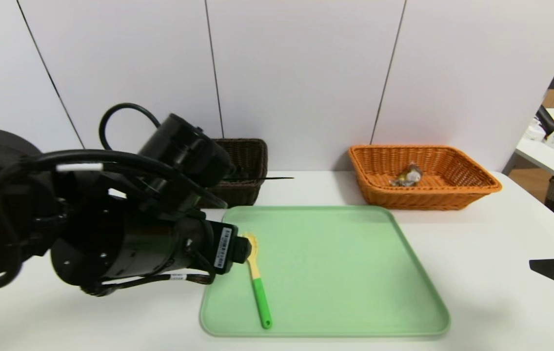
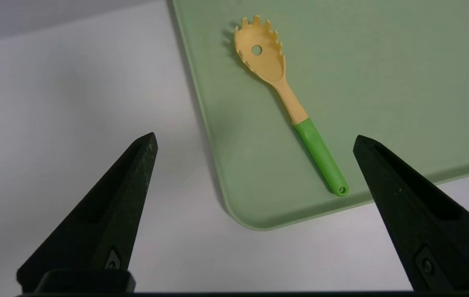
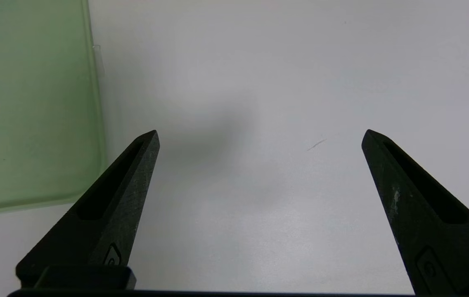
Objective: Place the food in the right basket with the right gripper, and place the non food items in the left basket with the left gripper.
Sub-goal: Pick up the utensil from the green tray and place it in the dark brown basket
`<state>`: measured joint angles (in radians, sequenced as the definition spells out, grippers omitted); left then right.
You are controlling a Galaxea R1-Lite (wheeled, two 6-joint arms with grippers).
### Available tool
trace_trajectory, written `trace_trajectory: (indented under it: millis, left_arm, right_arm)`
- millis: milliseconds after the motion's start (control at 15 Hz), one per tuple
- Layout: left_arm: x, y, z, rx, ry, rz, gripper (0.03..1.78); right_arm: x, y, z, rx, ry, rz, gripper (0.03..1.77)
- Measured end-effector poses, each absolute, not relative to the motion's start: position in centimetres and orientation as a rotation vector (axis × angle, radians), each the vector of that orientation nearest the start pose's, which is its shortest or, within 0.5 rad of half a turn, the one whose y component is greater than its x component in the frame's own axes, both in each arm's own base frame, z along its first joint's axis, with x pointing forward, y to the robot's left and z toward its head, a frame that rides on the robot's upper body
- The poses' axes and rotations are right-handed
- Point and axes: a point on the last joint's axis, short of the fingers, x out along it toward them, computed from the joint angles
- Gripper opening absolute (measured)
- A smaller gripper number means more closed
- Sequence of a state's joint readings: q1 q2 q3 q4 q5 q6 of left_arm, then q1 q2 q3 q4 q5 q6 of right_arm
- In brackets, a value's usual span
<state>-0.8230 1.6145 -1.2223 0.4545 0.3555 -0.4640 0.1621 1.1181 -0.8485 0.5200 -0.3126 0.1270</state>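
Left gripper (image 2: 253,140), black two-finger claw, hangs w/ fingers spread wide, nothing between them, above the near-left corner of the flat pale-green plastic tray (image 1: 355,302). Just past the tips lies the fork-like spoon w/ yellow pronged head and green handle (image 2: 290,109), flat on the tray by its left edge. Long axis runs near-to-far: handle end toward the claw, prongs away, slightly aslant. Left arm is clearly the nearer one. Right gripper (image 3: 259,140), also spread and empty, idles over bare white table right of the tray. Beyond the tray: dark brown woven basket (image 1: 247,161) far-left, orange-tan wicker basket (image 1: 452,187) far-right w/ the clear-wrapped cookie roll (image 1: 406,176) already inside.
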Motion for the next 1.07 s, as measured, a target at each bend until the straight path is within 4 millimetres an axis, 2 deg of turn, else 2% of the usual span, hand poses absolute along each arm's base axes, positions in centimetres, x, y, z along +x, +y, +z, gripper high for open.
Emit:
trace_trajectory:
  millis: [333,600,1067]
  left_arm:
    - [20.7,-22.4,22.3,0.038,0.883,-0.181,1.69]
    - [21.9,-23.8,20.6,0.075,0.96,-0.136,1.69]
    - [23.9,-26.1,19.2,-0.017,0.981,-0.081,1.69]
  right_arm:
    - [12.8,1.4,22.2,-0.067,0.762,-0.188,1.69]
    - [12.7,1.6,22.1,-0.071,0.764,-0.179,1.69]
    - [12.2,1.5,22.1,-0.071,0.758,-0.173,1.69]
